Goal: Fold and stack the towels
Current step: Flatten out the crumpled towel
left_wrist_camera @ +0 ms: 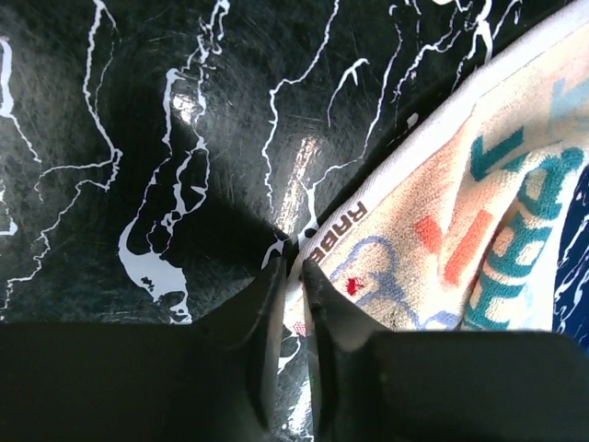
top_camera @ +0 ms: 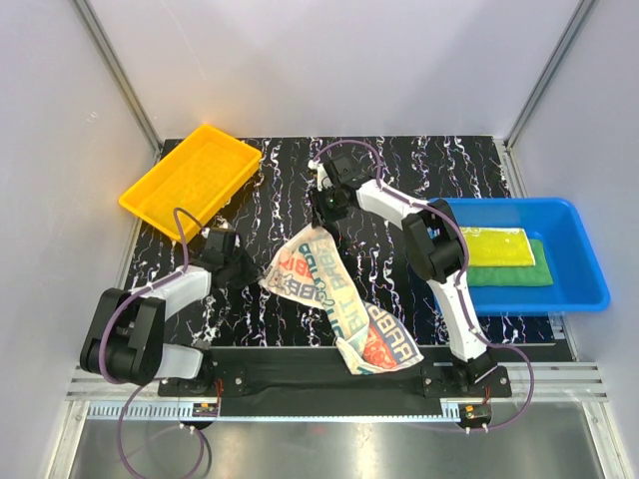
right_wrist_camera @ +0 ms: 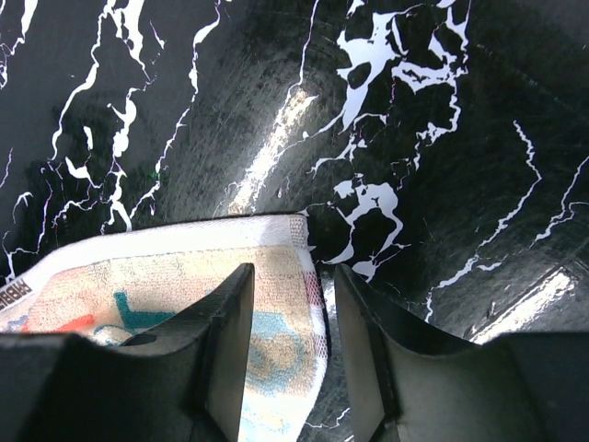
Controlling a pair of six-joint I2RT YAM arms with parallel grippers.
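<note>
Teal-lettered printed towel [top_camera: 319, 284], hem reads "RABB"; left claw [left_wrist_camera: 294, 264] pinches hem; right claw [right_wrist_camera: 293, 276] parted astride corner.

The table [top_camera: 399, 190] is coloured black and is veined all over with white, like marble. The tray [top_camera: 190, 180] is coloured a plain yellow-orange. The bin [top_camera: 539, 302] is coloured bright blue. One towel [top_camera: 497, 245] is coloured yellow and is marked with a faint paler pattern. The green towel [top_camera: 514, 273] is left plain. The printed towel [top_camera: 319, 274] is given a cream-white ground, on which teal block letters, red-orange patches and thin blue outlines are printed. Its hem is kept white and is lettered small in a dark colour. The arms [top_camera: 454, 299] are finished in black and white, and their cables [top_camera: 348, 143] are sheathed in purple. The walls [top_camera: 329, 70] are coloured pale grey.
</note>
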